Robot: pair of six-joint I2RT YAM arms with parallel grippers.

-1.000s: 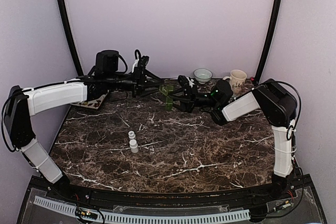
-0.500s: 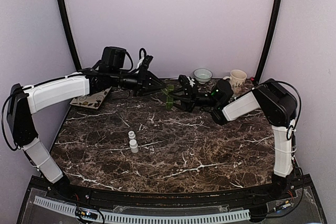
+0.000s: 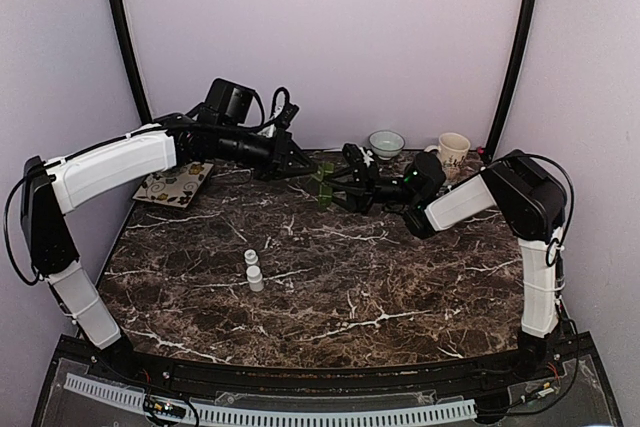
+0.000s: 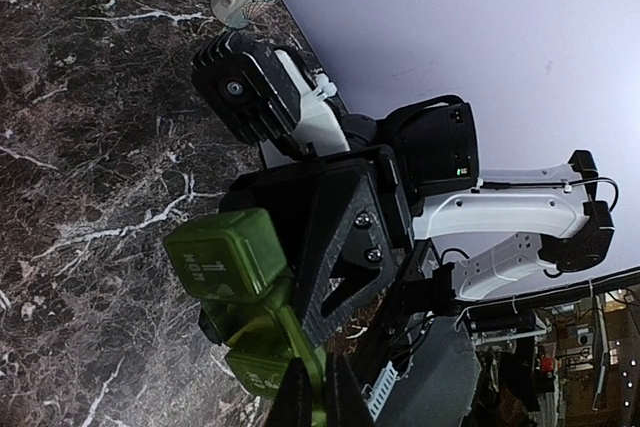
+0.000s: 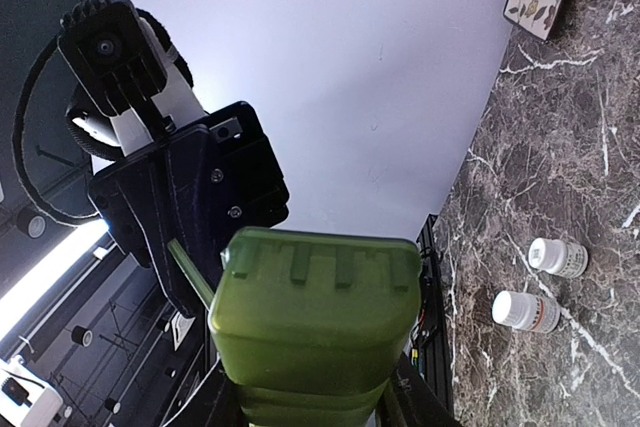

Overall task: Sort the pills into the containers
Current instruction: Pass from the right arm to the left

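The dark green container, a pill box with a row of lidded compartments, is held above the table's far middle. My right gripper is shut on it; in the right wrist view the box fills the space between the gripper's own fingers. My left gripper meets the box from the left. In the left wrist view its fingers are pinched on a thin green lid flap of the box. No loose pills show.
Two small white bottles stand at mid-table, also seen in the right wrist view. A bowl and a mug sit at the back right. A patterned tile lies at the back left.
My left gripper, already at the green box, has closed on it. The right gripper has kept the box almost still.
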